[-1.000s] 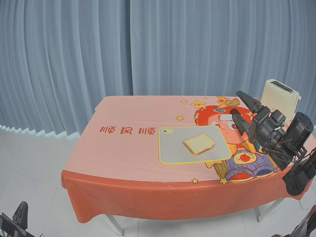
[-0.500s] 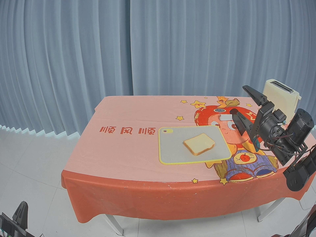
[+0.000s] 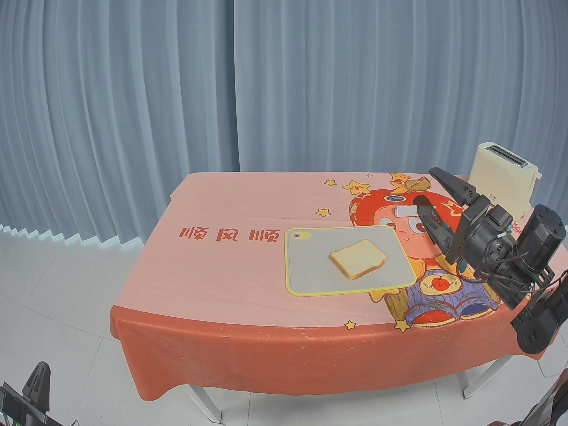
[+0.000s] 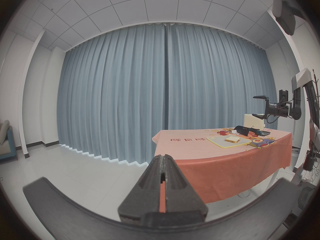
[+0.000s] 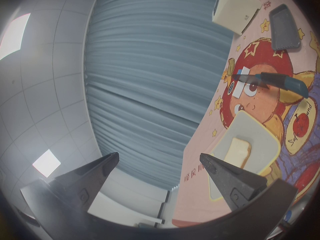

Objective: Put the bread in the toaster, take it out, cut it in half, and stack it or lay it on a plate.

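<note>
- Well, you have one tabletop (image 3: 236,279) under a pink cloth, and everything for the task sits from its middle to its right end.
- One cream toaster (image 3: 503,178) stands upright at the far right corner with its slot facing up. It is well apart from the bread.
- One grey board (image 3: 313,267) with a yellow rim lies flat near the middle of the tabletop.
- You have two pincers. The right pincer (image 3: 423,184) hangs above the tabletop between board and toaster, spread wide and holding nothing.
- The left pincer (image 4: 162,159) is low, off the near left corner, with its fingers pressed together on nothing.
- One small dark tray (image 5: 284,27) lies near the toaster. I judge it is what you have for a plate.
- One knife (image 5: 276,80) with a dark handle lies right of the board, its blade propped on a small white block.
- One slice of bread (image 3: 358,258) lies flat on the right part of the board, untouched.
- Expect the slice to be light, soft and easy to crush or tear, and it will sag if you hold it by a corner.
- Take it across two opposite crust edges, where it is likely firmest, and squeeze gently. Because it lies flat, you will probably have to tip or slide one edge up to get a finger under it.
</note>
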